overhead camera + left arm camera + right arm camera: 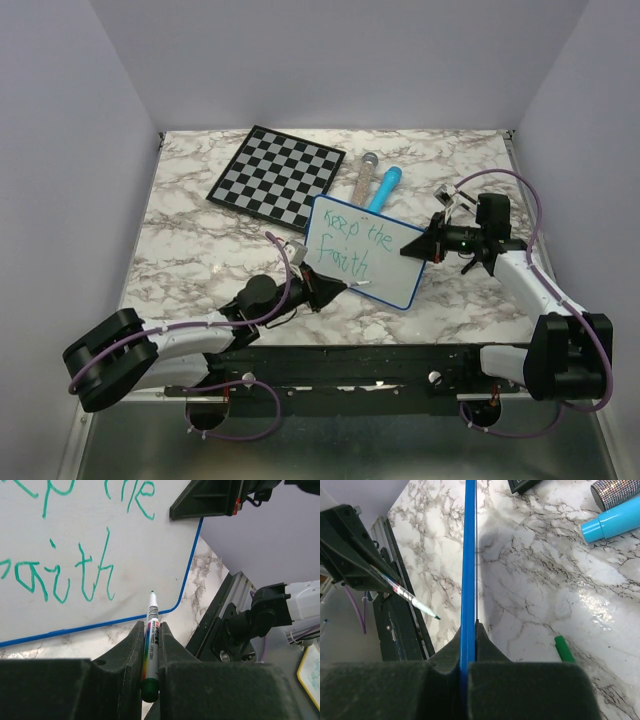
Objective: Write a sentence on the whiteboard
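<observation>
Whiteboard (388, 277) is white with a thin blue rim and green "Keep the faith" (350, 245) scrawled across it. It's propped up tilted just on the arms' side of the chessboard (277, 175), with bare marble table (190, 250) open beside it. Right claw (428, 243) is clamped on the board's rim, on the edge farthest from the chessboard. Left claw (328, 290) is pinched tight on a marker (153, 617), tip just off the white past the "h"

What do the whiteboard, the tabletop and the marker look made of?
Whiteboard: smooth white face, probably coated plastic or laminate; thin blue rim, likely plastic.
Tabletop: marble pattern with shiny glare; stone or printed laminate, cannot tell.
Marker: slim white barrel with printed label, probably plastic.
</observation>
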`<action>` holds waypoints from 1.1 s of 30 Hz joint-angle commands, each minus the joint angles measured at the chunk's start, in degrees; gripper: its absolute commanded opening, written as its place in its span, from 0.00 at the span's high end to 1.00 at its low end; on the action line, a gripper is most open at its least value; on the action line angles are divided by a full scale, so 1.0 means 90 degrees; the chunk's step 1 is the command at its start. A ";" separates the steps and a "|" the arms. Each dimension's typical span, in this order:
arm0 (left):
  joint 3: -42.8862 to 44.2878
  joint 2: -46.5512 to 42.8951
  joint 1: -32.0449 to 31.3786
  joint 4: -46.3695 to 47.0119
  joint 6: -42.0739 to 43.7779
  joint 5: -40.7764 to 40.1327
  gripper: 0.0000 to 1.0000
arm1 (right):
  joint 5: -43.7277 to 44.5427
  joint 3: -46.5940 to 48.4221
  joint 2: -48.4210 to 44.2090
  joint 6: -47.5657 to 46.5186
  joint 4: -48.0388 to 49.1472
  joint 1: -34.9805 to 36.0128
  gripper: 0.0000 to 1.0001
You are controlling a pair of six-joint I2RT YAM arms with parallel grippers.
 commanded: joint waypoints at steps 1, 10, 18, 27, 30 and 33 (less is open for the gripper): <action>0.0084 0.0385 -0.0238 0.0494 0.0229 -0.0610 1.00 | -0.0564 -0.0046 0.0001 0.0409 0.0619 0.0043 0.99; 0.0221 0.0718 -0.0482 0.0796 0.0337 -0.1090 1.00 | -0.0574 -0.0046 0.0001 0.0409 0.0629 0.0072 0.99; 0.0172 0.0464 -0.0502 0.0895 0.0385 -0.1149 1.00 | -0.0593 -0.0026 0.0021 0.0370 0.0600 0.0073 0.99; 0.0182 0.0278 -0.0502 0.0933 0.0327 -0.1315 1.00 | -0.0603 -0.0046 0.0021 0.0380 0.0619 0.0092 0.99; 0.0172 0.0171 -0.0502 0.0875 0.0346 -0.1402 1.00 | -0.0613 -0.0046 0.0040 0.0380 0.0619 0.0131 0.99; 0.0172 0.0112 -0.0502 0.0826 0.0366 -0.1461 1.00 | -0.0613 -0.0046 0.0060 0.0370 0.0619 0.0170 0.99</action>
